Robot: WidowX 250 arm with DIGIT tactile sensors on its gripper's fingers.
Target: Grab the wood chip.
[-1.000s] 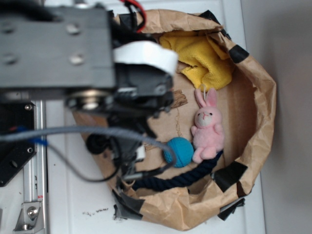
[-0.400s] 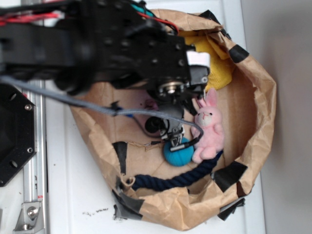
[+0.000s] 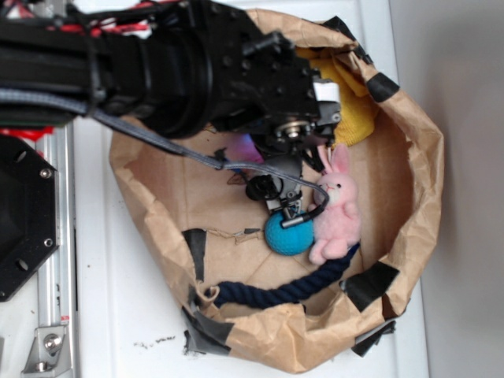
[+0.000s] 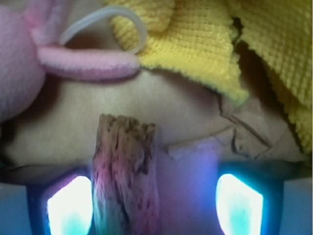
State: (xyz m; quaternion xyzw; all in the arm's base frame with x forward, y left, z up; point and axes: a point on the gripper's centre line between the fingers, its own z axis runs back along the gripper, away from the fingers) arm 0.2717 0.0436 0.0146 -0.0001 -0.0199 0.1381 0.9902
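Wood chip: the flat, splintery light-brown wood chip stands right up the middle-left of the wrist view, jagged top end and dark-flecked grain in plain sight, tinted pink by the glow; in the exterior view the arm hides it.
Where it lies: on the brown paper floor of the bag, between the two lit pads, hard by the left one, well clear of the right.
Hand: the black robot hand is spread wide, one glowing fingertip at each side of the chip, a broad gap to the right; whether the left pad touches the wood, I cannot tell.
Bunny: the pink plush bunny sits just beyond the chip, one ear lying across the wrist view above the chip's tip, apart from it.
Loop: a pale plastic loop arcs over that ear.
Cloth: the yellow knitted cloth is bunched at the far end, spilling down the right.
Ball: a teal round ball rests against the bunny's side.
Rope: a dark navy twisted rope curves along the bag's lower wall.
Bag: the crumpled brown paper bag, patched with black tape, rings it all, on a white tabletop.
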